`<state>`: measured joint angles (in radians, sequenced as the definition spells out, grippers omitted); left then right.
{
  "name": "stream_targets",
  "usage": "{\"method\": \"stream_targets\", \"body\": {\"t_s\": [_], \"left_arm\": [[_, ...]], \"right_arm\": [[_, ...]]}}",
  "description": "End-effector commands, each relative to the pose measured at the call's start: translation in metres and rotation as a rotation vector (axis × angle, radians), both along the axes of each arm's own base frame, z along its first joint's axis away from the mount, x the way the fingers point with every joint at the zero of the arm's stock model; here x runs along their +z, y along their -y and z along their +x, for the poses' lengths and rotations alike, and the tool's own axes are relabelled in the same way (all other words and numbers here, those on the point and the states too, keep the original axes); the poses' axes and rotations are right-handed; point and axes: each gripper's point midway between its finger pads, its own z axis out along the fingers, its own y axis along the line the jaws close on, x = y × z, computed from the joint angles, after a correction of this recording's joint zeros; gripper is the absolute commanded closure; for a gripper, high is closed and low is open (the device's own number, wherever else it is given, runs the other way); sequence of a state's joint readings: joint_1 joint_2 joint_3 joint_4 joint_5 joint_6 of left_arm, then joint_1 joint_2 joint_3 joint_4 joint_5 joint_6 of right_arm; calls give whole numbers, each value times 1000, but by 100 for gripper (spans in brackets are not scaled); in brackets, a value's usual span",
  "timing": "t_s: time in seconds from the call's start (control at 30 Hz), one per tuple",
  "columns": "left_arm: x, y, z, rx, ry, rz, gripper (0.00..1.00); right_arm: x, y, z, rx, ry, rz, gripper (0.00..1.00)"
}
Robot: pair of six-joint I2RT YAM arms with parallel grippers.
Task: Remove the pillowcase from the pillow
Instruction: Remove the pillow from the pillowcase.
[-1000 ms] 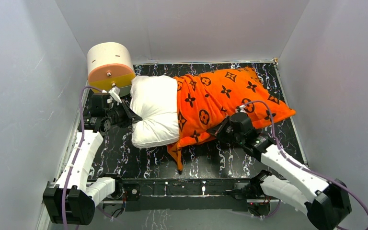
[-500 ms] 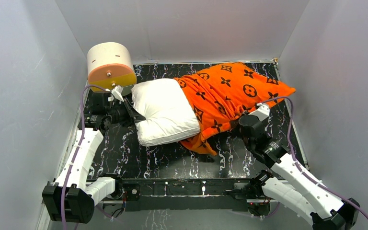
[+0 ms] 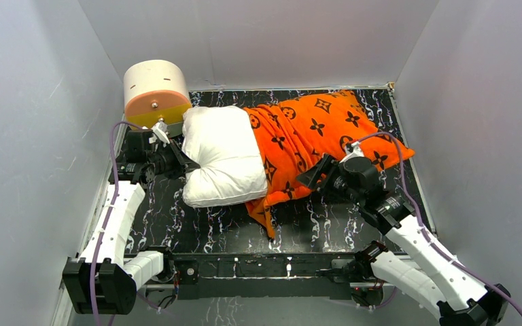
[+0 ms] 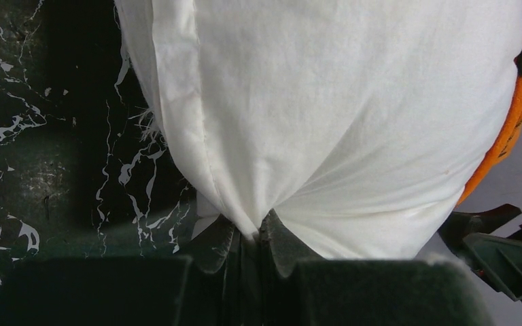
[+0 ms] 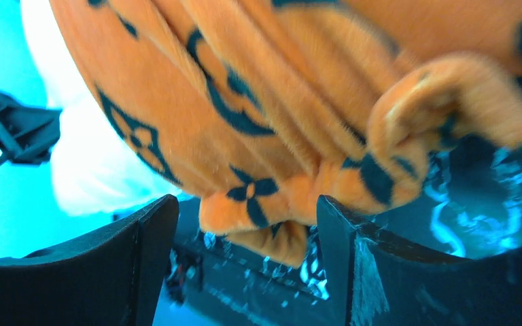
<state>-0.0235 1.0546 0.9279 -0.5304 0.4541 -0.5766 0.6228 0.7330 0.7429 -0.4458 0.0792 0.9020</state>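
The pillow lay on the dark marbled table, towards the far left, with its left half bare and white; the pillowcase covered its right half and stretched on to the far right, bunched in folds where orange met white; a loose orange corner trailed towards the near edge, below the pillow's near right corner. A cream-and-orange cylinder stood at the far left corner, just beside the pillow's far left end.

The left gripper sat at the pillow's left edge; in the left wrist view its fingertips were pressed together on a pinch of white fabric, the left gripper gathering the pillow into creases that fanned out from the grip; a strip of the pillowcase showed at the right edge of that view.

The right gripper lay at the near side of the pillowcase, about midway along it; in the right wrist view the right gripper had its jaws spread wide, with a fold of the pillowcase hanging between and beyond them; whether the fabric touched either finger could not be told; a patch of the pillow showed white at the left of that view.
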Motion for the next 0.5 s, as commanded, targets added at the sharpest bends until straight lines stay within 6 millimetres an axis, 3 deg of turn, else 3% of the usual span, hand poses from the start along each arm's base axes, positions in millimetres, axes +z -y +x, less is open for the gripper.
{"method": "stream_targets", "body": {"t_s": [0.0, 0.17, 0.33, 0.37, 0.47], "left_arm": [[17, -1, 9, 7, 80, -11, 100], [16, -1, 8, 6, 77, -12, 100], [17, -1, 7, 6, 74, -12, 100], [17, -2, 6, 3, 74, -7, 100], [17, -9, 5, 15, 78, 43, 100]], "right_arm": [[-13, -45, -31, 182, -192, 226, 18], [-35, -74, -29, 245, -275, 315, 17], [-45, -78, 2, 129, -254, 285, 16], [-46, -78, 4, 110, -259, 297, 21], [-48, -70, 9, 58, -228, 291, 58]]}}
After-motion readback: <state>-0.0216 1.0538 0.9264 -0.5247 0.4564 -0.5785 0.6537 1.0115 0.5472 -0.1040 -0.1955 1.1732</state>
